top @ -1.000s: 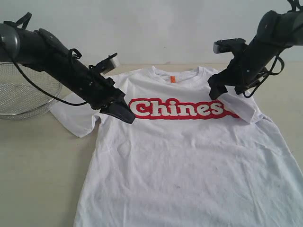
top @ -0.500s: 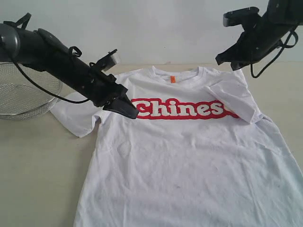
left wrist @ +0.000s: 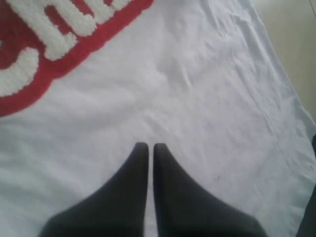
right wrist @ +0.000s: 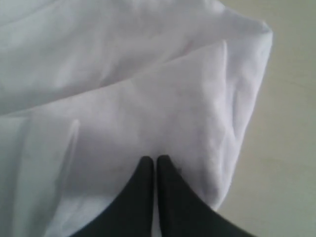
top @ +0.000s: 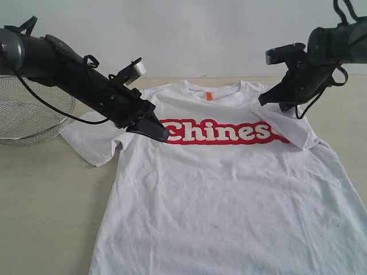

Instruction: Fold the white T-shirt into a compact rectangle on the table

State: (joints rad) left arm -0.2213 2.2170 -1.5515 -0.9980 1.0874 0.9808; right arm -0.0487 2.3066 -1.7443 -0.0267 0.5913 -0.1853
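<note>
Shows the white T-shirt (top: 229,195) spread print-up at centre frame on the table (top: 46,200), soft, light and limp, likely best pinched at the mid-left sleeve hem, with left gripper (top: 162,136) and right gripper (top: 262,101) jaws pressed together, empty.

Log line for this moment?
white T-shirt: flat on table, one sleeve folded in | left claw: shut, empty | right claw: shut, empty, above that sleeve

Apparently a robotics lab: two black robot arms (top: 63,66) over a plain beige worktop (top: 46,195), a bare pale wall (top: 189,34) behind, a wire-mesh basket (top: 28,117) at one side.
</note>
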